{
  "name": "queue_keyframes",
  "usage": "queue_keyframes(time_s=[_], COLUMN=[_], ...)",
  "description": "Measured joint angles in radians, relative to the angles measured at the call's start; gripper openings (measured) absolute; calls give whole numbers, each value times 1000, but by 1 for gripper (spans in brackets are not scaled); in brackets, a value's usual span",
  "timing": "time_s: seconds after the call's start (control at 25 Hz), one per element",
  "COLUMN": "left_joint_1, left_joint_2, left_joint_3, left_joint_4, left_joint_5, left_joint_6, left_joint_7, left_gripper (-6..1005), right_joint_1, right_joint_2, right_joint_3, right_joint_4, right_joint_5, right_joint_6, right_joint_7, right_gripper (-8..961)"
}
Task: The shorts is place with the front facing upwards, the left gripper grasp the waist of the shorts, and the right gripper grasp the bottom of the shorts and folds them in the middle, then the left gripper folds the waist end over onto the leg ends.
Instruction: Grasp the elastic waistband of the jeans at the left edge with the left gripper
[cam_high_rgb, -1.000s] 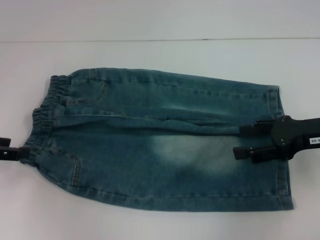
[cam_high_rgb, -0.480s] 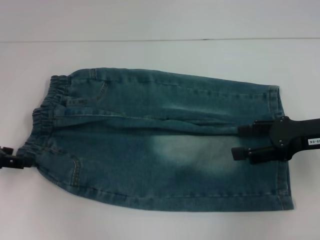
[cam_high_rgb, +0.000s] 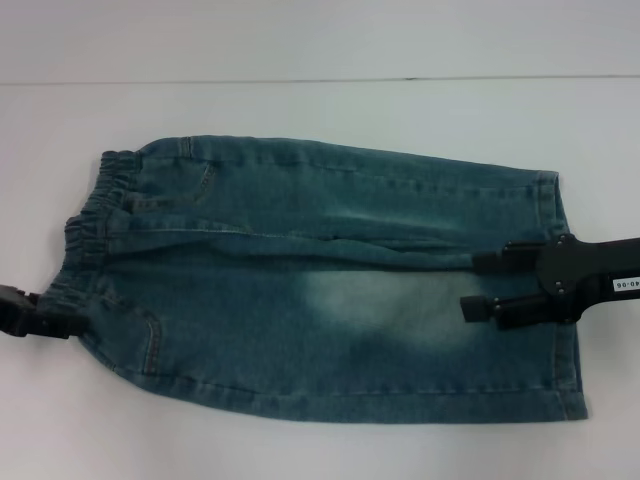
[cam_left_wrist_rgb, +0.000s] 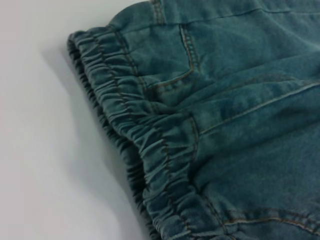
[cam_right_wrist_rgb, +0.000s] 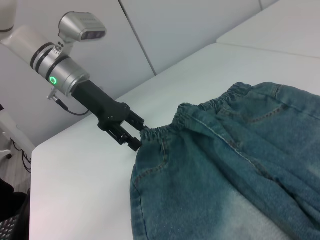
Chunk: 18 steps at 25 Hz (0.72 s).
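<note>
The blue denim shorts (cam_high_rgb: 330, 285) lie spread flat on the white table (cam_high_rgb: 300, 105), with the elastic waist (cam_high_rgb: 85, 235) at the left and the leg hems (cam_high_rgb: 560, 290) at the right. My left gripper (cam_high_rgb: 50, 322) is at the near corner of the waist, fingers apart at the waistband's edge. The right wrist view shows the left gripper (cam_right_wrist_rgb: 140, 135) against that corner. The left wrist view shows only the gathered waist (cam_left_wrist_rgb: 140, 130). My right gripper (cam_high_rgb: 478, 282) stands open over the leg end, nothing between its fingers.
The white table's far edge (cam_high_rgb: 320, 80) runs across the back. Bare table surface lies in front of the shorts and to the left of the waist. The table's corner (cam_right_wrist_rgb: 35, 150) drops off beyond the left arm.
My left gripper has moved right, up to the waistband's near corner. The right gripper has crept slightly left over the legs. The shorts have not shifted.
</note>
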Motion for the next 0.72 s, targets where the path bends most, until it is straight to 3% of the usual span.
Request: queue_keyframes(time_s=[0.32,0.72], left_joint_1=[-10,-9], left_joint_2=[0,-8], left_joint_3=[16,17], left_joint_4=[4,10], left_joint_5=[2,-5], left_joint_6=[37,44], left_joint_7=[1,9], left_gripper=[674,332], right_joint_1=[-7,-9], right_joint_2=[0,0], right_joint_3=[0,0], right_joint_4=[1,3], right_joint_5=[0,-1], right_joint_6=[2,3], right_joint_7=[0,0], right_gripper=[900,899])
